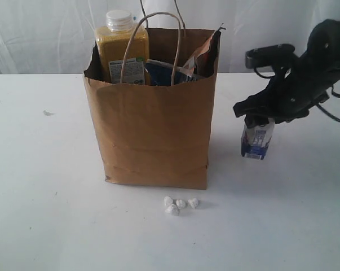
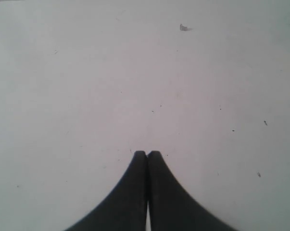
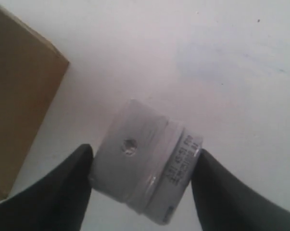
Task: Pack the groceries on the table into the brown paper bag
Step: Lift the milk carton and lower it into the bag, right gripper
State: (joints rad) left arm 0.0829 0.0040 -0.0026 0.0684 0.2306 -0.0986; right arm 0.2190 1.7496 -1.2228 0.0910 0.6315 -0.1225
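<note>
The brown paper bag stands upright mid-table, with the yellow-grain bottle, a brown-red pouch and a dark blue packet sticking out of its top. To its right the small blue-white carton is held above the table, in my right gripper. In the right wrist view both fingers press the sides of the carton's top, so my right gripper is shut on it. My left gripper is shut and empty over bare tabletop. Several tiny white lumps lie in front of the bag.
A small scrap lies on the table left of the bag; the same scrap shows in the left wrist view. The bag's corner is close beside the carton. White curtains hang behind the table.
</note>
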